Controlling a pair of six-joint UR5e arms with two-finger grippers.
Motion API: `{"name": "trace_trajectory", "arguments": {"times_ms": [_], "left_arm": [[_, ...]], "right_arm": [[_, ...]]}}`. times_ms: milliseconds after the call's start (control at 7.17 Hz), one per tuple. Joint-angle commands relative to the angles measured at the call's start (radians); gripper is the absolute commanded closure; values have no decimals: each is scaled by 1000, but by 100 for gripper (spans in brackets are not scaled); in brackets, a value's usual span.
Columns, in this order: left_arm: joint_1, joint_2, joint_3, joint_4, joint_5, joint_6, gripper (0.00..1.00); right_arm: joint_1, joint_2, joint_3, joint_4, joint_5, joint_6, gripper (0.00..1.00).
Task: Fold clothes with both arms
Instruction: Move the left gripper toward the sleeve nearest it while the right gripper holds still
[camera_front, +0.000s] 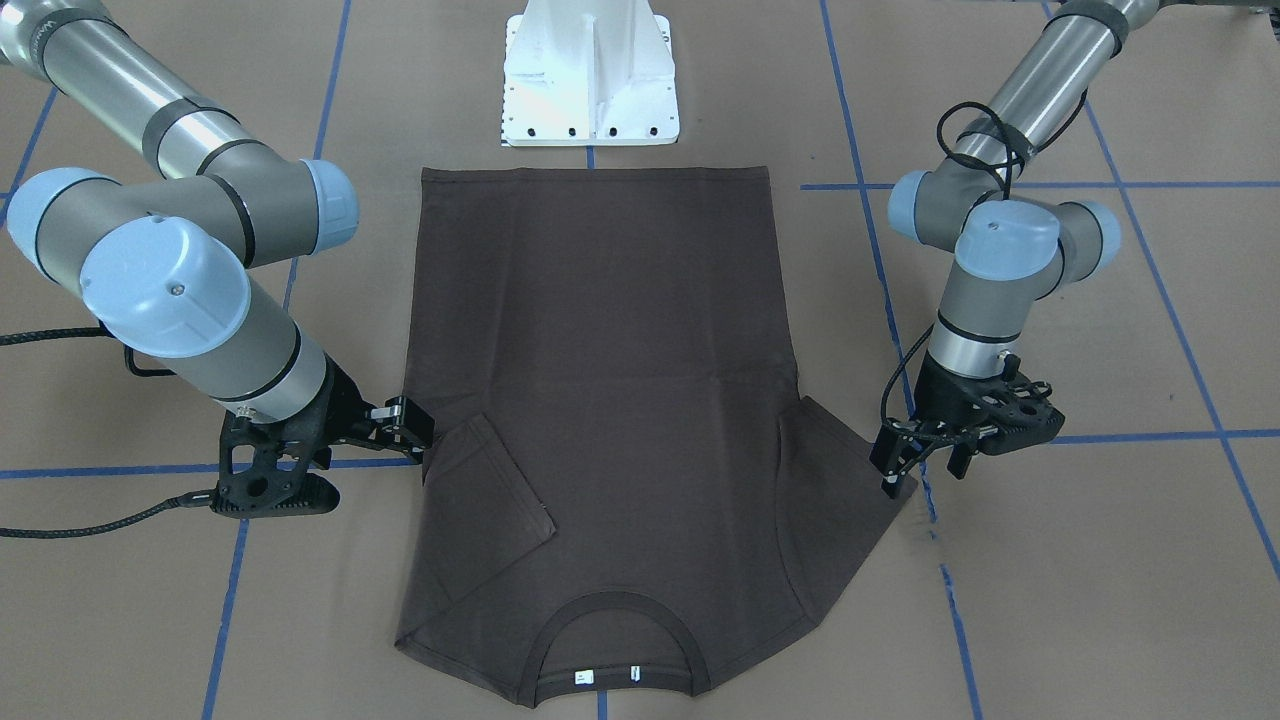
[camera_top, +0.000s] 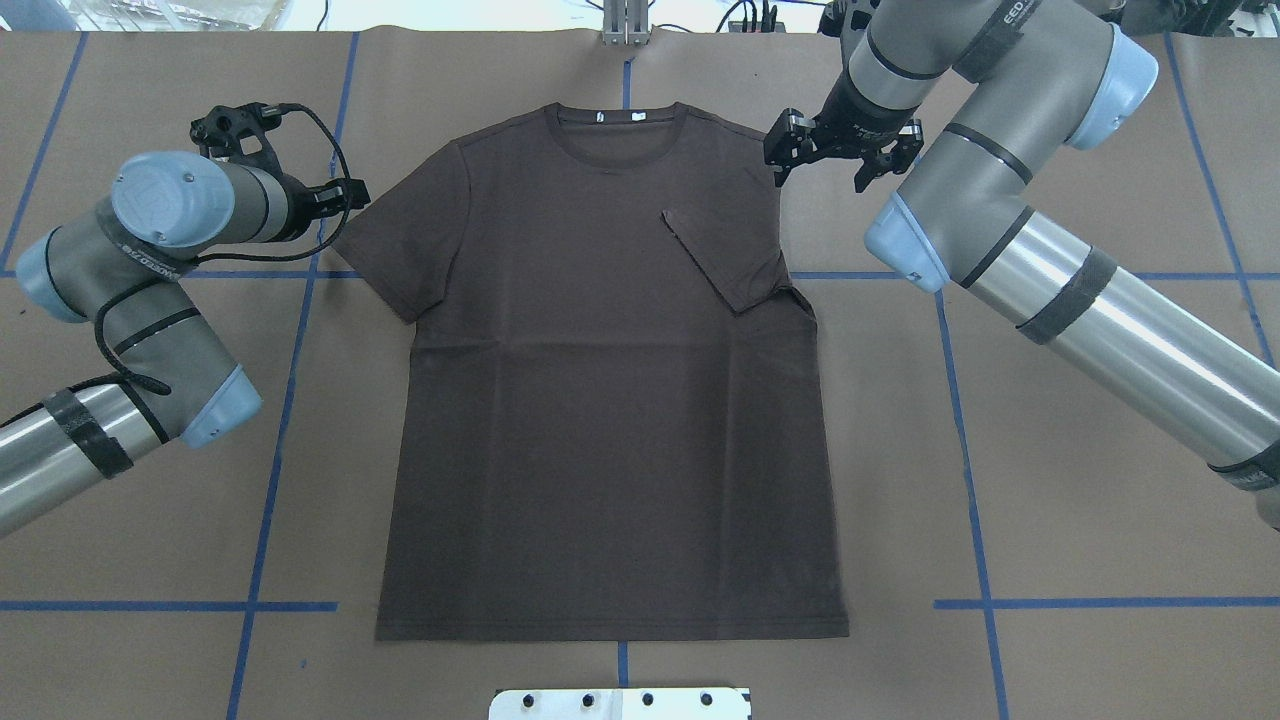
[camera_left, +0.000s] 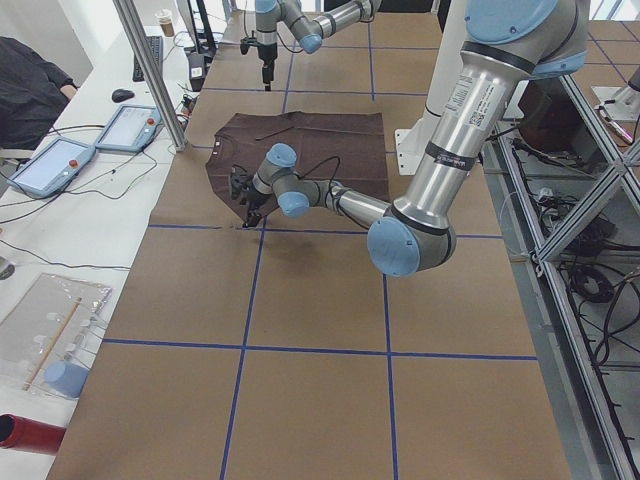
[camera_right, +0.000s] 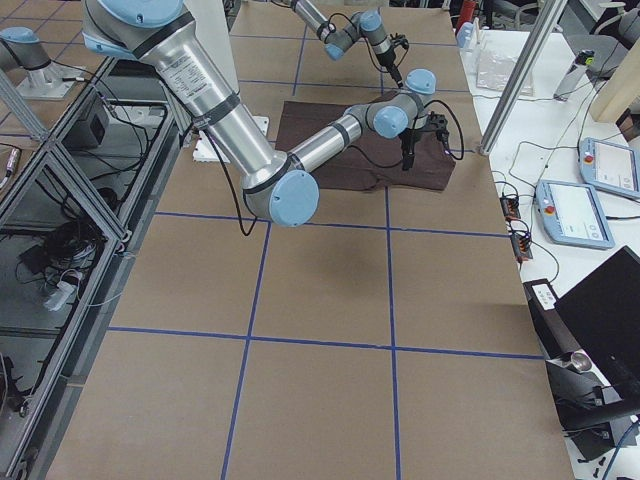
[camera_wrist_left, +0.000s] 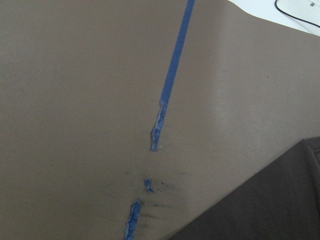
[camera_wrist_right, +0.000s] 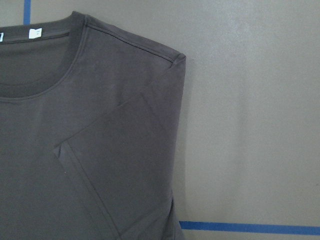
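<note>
Table (camera_top: 1050, 500) is carrying T-shirt (camera_top: 600, 400) flat, collar pointing away from robot. R sleeve (camera_top: 730, 260) is lying folded inward. L sleeve (camera_top: 395, 240) is sticking out sideways w/ tip just beside left pincer (camera_front: 924, 478), the nearer one: fingers apart, empty. Right pincer (camera_top: 825, 170) is hovering wide, empty, by R shoulder.

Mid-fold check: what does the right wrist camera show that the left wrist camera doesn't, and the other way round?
Only the right wrist view: the T-shirt with its ribbed collar, white neck labels and one sleeve folded in over the chest.

Only the left wrist view: a torn, broken stretch of blue tape, a white surface past the paper at the top right, and just a corner of the dark fabric at the bottom right.

Both: the brown paper table cover, blue tape and some of the shirt.
</note>
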Motion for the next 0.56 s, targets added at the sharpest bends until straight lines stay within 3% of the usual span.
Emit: {"name": "trace_trajectory", "arguments": {"times_ms": [0, 418], "left_arm": [[18, -5, 16, -1, 16, 0, 2], [38, -16, 39, -1, 16, 0, 4]], "right_arm": [[-1, 0, 0, 3, -1, 0, 0], [-1, -2, -8, 3, -4, 0, 0]]}}
